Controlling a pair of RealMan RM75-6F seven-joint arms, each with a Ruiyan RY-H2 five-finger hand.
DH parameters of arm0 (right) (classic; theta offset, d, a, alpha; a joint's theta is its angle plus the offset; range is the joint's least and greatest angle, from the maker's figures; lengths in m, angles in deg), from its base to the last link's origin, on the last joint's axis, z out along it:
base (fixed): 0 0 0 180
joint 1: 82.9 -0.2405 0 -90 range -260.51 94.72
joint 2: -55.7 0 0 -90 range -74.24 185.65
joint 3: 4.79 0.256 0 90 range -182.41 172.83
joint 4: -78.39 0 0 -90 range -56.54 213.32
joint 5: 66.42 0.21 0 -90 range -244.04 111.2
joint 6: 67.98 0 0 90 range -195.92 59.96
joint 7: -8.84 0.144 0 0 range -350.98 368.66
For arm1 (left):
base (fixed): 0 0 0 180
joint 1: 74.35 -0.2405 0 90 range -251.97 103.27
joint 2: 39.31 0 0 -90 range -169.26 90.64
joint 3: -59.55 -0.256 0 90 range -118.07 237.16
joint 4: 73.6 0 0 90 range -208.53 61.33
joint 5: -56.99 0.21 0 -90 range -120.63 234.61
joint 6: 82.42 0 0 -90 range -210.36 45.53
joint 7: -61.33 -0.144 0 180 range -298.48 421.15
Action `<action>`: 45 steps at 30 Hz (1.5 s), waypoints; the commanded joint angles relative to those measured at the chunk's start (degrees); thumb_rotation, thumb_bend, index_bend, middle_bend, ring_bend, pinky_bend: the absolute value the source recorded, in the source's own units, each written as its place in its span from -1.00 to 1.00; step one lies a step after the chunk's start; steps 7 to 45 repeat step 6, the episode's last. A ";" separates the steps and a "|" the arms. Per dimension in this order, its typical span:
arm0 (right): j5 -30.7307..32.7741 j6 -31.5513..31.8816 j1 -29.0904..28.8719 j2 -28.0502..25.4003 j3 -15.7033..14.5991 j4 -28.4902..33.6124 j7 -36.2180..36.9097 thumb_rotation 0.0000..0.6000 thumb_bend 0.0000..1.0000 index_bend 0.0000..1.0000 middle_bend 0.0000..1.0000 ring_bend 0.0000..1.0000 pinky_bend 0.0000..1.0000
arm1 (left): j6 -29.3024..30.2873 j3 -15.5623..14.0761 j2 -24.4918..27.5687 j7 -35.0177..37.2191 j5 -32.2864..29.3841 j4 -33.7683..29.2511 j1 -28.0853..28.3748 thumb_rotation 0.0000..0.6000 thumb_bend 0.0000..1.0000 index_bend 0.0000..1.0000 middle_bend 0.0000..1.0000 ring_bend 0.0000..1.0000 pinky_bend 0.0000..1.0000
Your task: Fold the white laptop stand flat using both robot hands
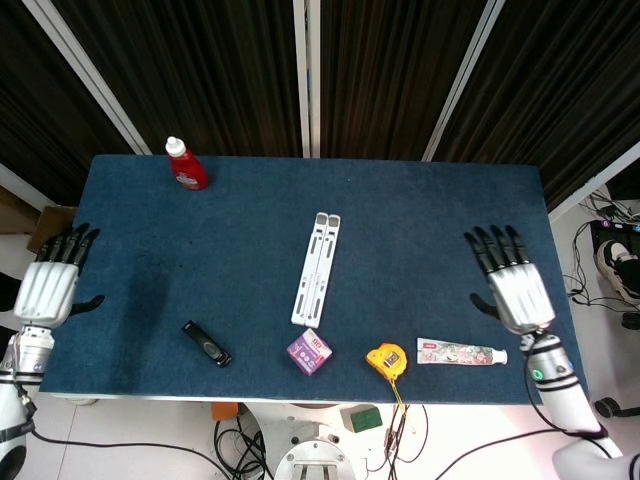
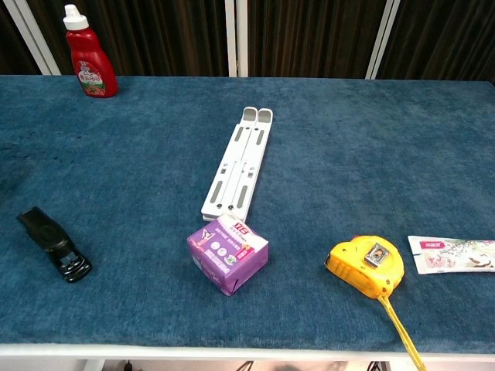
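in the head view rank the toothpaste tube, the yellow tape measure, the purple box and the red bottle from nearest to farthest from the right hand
From the right hand:
1. Toothpaste tube, just below it by the near edge.
2. Yellow tape measure, next leftward.
3. Purple box, near the centre front.
4. Red bottle, far left back corner.

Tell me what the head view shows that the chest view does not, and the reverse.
Only the head view shows the left hand and the right hand, both open, at the table's left and right edges, holding nothing. The chest view shows nothing extra, only closer detail. Both share the white laptop stand lying flat, the red bottle, the black device, the purple box, the yellow tape measure and the tube.
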 commanded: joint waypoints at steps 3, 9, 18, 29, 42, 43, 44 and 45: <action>0.40 7.06 11.44 -3.78 -3.84 -1.98 12.01 1.00 -0.73 -1.00 -0.81 -1.00 -0.94 | 8.79 -3.95 1.33 1.49 4.68 -4.00 -7.41 1.00 -1.00 -0.85 -0.90 -0.91 -0.73; -0.11 6.44 12.93 -3.93 -4.09 -2.88 14.08 1.00 -0.71 -1.00 -0.81 -1.00 -0.94 | 11.31 -5.15 1.24 1.03 6.60 -4.93 -9.75 1.00 -1.00 -0.85 -0.90 -0.91 -0.73; -0.11 6.44 12.93 -3.93 -4.09 -2.88 14.08 1.00 -0.71 -1.00 -0.81 -1.00 -0.94 | 11.31 -5.15 1.24 1.03 6.60 -4.93 -9.75 1.00 -1.00 -0.85 -0.90 -0.91 -0.73; -0.11 6.44 12.93 -3.93 -4.09 -2.88 14.08 1.00 -0.71 -1.00 -0.81 -1.00 -0.94 | 11.31 -5.15 1.24 1.03 6.60 -4.93 -9.75 1.00 -1.00 -0.85 -0.90 -0.91 -0.73; -0.11 6.44 12.93 -3.93 -4.09 -2.88 14.08 1.00 -0.71 -1.00 -0.81 -1.00 -0.94 | 11.31 -5.15 1.24 1.03 6.60 -4.93 -9.75 1.00 -1.00 -0.85 -0.90 -0.91 -0.73; -0.11 6.44 12.93 -3.93 -4.09 -2.88 14.08 1.00 -0.71 -1.00 -0.81 -1.00 -0.94 | 11.31 -5.15 1.24 1.03 6.60 -4.93 -9.75 1.00 -1.00 -0.85 -0.90 -0.91 -0.73; -0.11 6.44 12.93 -3.93 -4.09 -2.88 14.08 1.00 -0.71 -1.00 -0.81 -1.00 -0.94 | 11.31 -5.15 1.24 1.03 6.60 -4.93 -9.75 1.00 -1.00 -0.85 -0.90 -0.91 -0.73; -0.11 6.44 12.93 -3.93 -4.09 -2.88 14.08 1.00 -0.71 -1.00 -0.81 -1.00 -0.94 | 11.31 -5.15 1.24 1.03 6.60 -4.93 -9.75 1.00 -1.00 -0.85 -0.90 -0.91 -0.73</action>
